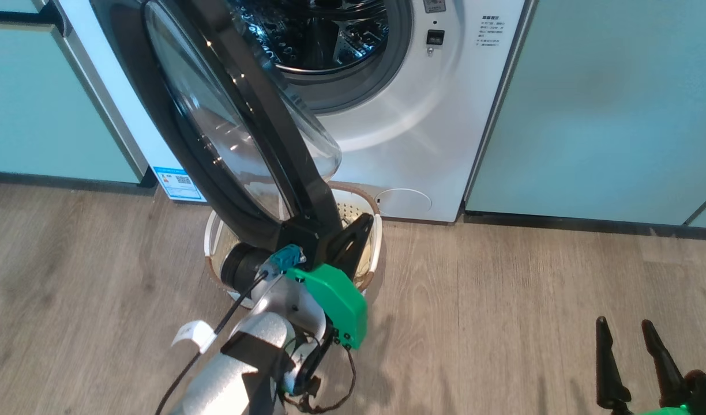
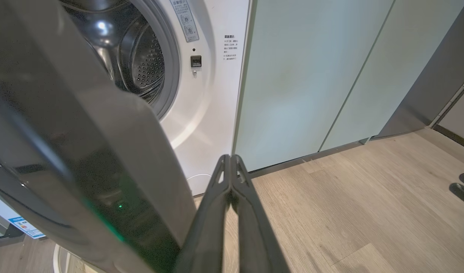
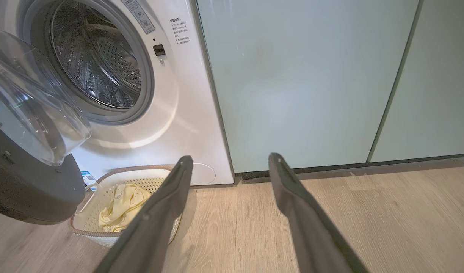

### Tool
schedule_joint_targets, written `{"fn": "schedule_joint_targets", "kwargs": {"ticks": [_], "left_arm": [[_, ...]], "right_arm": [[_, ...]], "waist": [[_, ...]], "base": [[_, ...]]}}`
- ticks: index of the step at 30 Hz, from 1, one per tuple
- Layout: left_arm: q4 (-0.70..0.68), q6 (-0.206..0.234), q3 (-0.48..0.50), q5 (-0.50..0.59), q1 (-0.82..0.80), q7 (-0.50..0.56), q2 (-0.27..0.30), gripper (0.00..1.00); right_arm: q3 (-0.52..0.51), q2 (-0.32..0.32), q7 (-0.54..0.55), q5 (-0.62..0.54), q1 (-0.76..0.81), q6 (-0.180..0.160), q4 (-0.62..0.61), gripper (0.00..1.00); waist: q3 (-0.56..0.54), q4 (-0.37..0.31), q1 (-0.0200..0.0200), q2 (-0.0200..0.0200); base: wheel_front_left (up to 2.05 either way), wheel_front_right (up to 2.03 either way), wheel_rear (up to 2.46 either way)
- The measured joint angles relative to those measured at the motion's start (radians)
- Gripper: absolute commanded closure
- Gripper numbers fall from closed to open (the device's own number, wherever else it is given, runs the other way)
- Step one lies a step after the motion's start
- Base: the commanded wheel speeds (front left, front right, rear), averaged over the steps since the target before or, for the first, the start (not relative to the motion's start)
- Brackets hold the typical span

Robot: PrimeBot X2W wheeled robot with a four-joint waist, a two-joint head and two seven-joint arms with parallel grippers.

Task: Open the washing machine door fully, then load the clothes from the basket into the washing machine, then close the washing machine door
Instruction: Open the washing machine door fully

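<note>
At the foot of the washing machine (image 1: 434, 115), on the wooden floor (image 1: 503, 300), the basket (image 3: 152, 178) stands close against the white front panel; contact cannot be confirmed. Pale yellow clothes (image 3: 122, 206) lie bunched inside the basket. Status of the washing machine door (image 1: 255, 127): swung out from the drum opening, with its lower edge above the basket's left end. Left end effector (image 2: 230, 163): fingers pressed together with nothing between them, just beside the door's free edge; contact with the door cannot be determined. Right end effector (image 1: 624, 328): fingers spread, holding nothing, low over the floor, well apart from basket and door, facing the pale-green cabinets (image 1: 607, 104).
</note>
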Motion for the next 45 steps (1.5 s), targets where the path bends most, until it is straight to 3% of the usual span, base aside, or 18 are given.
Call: {"fn": "schedule_joint_targets", "kwargs": {"ticks": [21, 45], "left_arm": [[0.015, 0.019, 0.000, -0.026, -0.003, -0.010, -0.001, 1.00], [-0.137, 0.096, -0.009, -0.026, 0.144, 0.002, 0.041, 1.00]], "right_arm": [[-0.015, 0.000, 0.000, 0.000, -0.004, 0.000, 0.002, 0.00], [-0.021, 0.001, 0.000, 0.008, -0.004, 0.000, 0.017, 0.00]], "waist": [[0.010, 0.031, 0.0000, 0.0000], [-0.005, 0.126, 0.0000, 0.0000]], "base": [[0.00, 0.00, 0.00], [0.00, 0.00, 0.00]]}}
